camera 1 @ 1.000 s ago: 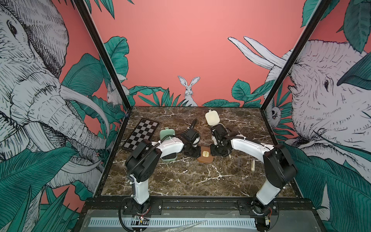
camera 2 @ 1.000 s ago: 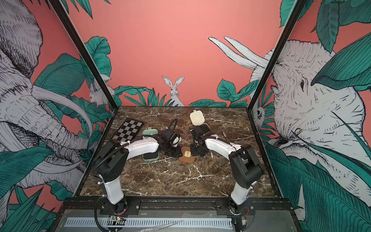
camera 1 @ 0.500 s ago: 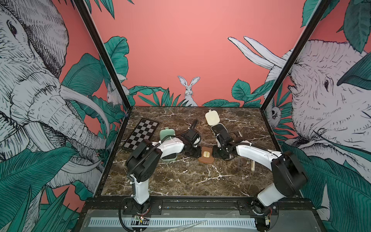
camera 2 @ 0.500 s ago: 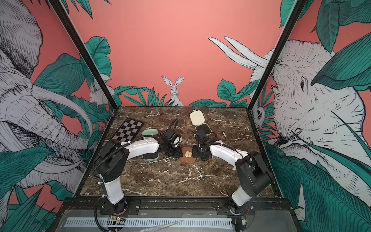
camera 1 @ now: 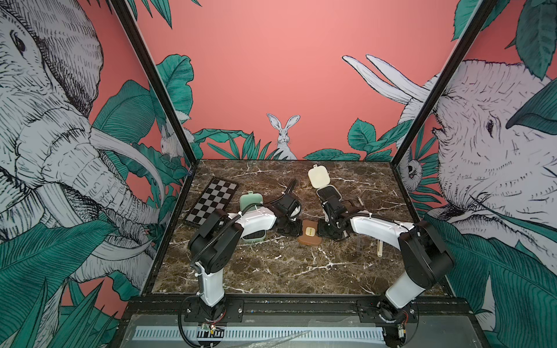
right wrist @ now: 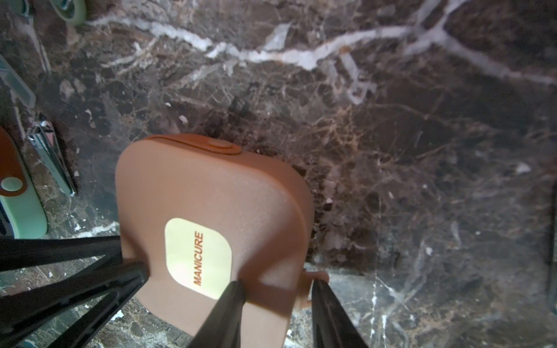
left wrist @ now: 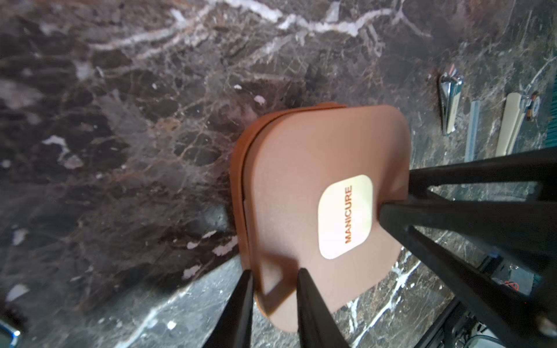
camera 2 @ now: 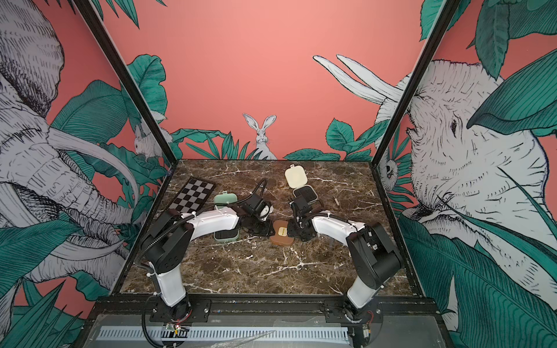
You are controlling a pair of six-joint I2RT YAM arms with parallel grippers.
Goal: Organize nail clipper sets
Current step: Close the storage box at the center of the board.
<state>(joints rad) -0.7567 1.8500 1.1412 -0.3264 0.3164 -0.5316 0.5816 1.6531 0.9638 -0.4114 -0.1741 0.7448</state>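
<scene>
Being straddled by the partly open left claw (left wrist: 273,273) and the half-open right claw (right wrist: 278,283), grip uncertain, the brown case (left wrist: 301,165) could be twisted loose by uneven pulling.

Reaches inward from both sides, tools facing each other, nearly tip to tip. Holds the left arm (camera 1: 256,221) with elbow raised and white forearm low and level. Mirrors that pose with the right arm (camera 1: 379,230). Sets the left tool (left wrist: 274,271) with jaws partly apart astride the case (left wrist: 301,168) rim, one finger (left wrist: 307,301) on the lid, the other beside the edge. Spreads the right tool (right wrist: 277,283) wider, astride the opposite rim. Cannot tell whether either truly grips.
</scene>
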